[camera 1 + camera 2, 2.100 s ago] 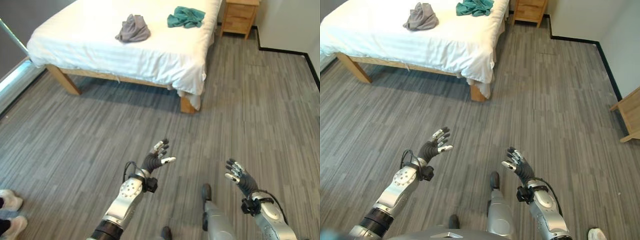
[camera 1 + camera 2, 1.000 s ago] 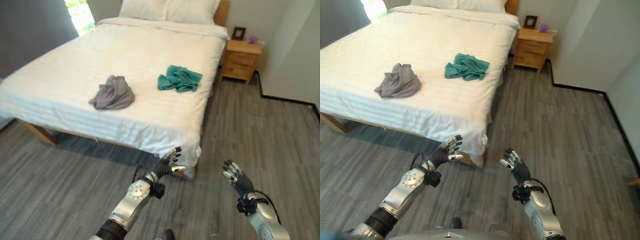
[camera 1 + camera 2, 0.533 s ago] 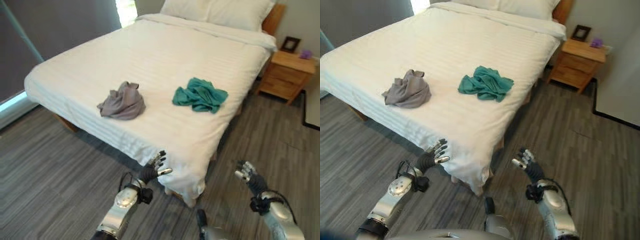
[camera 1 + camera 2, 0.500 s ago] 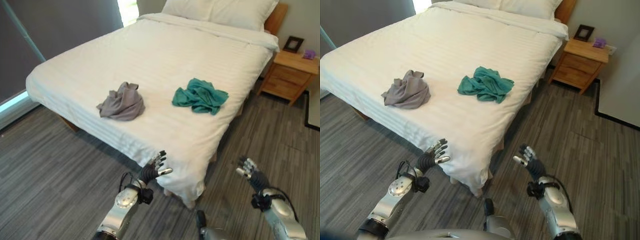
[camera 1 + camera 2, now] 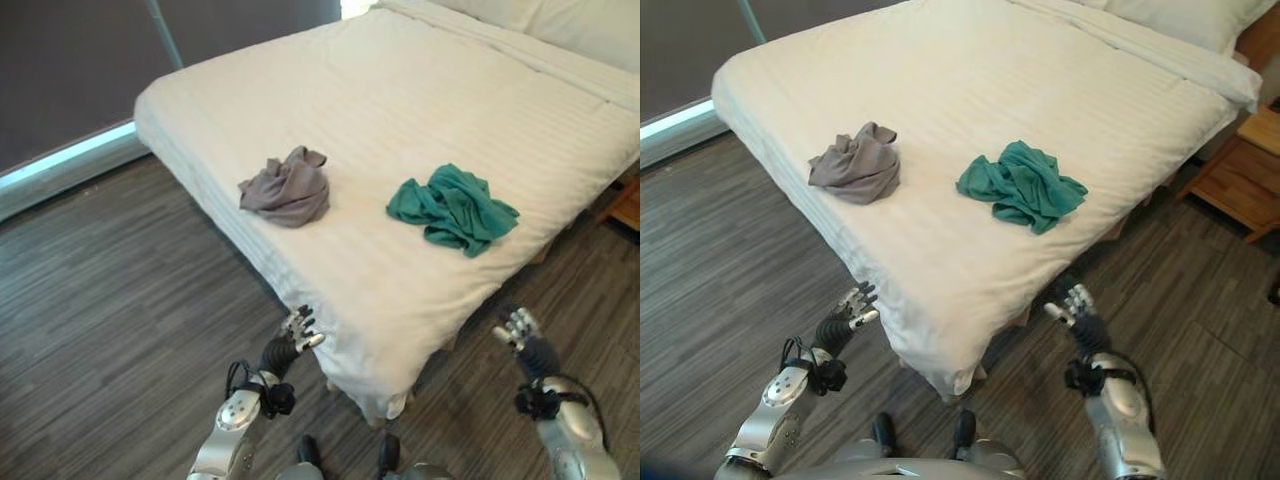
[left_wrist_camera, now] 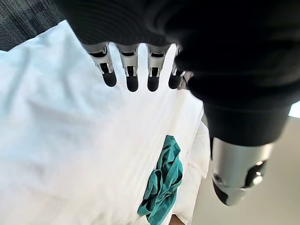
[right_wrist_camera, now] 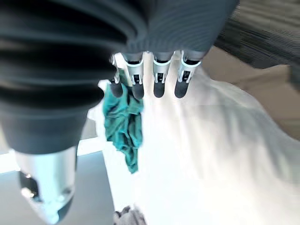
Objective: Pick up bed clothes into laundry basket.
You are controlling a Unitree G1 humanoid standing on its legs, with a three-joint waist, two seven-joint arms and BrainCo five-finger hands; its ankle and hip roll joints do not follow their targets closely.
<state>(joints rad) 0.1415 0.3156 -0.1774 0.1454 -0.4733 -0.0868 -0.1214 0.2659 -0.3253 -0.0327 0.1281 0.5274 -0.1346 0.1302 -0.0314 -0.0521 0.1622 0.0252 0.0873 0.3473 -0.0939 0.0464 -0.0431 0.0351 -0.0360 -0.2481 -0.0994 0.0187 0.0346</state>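
Note:
A crumpled grey garment (image 5: pixel 286 188) and a crumpled teal garment (image 5: pixel 454 208) lie apart on the white bed (image 5: pixel 420 110), the teal one to the right. My left hand (image 5: pixel 290 335) is open, raised beside the bed's near corner. My right hand (image 5: pixel 517 330) is open too, held up near the bed's right edge. Both hands hold nothing. The teal garment (image 6: pixel 162 183) shows past the left hand's fingers, and the teal garment (image 7: pixel 123 126) shows past the right hand's fingers too.
Grey wood-plank floor (image 5: pixel 110 300) surrounds the bed. A dark window wall with a light sill (image 5: pixel 60 165) runs along the left. A wooden nightstand (image 5: pixel 1245 170) stands at the right by the bed's far side. Pillows (image 5: pixel 1180 20) lie at the head of the bed.
The camera has moved closer and swung round the bed's corner, so the bed now sits larger and nearer. Both hands stay open and raised, now level with the bed's edge.

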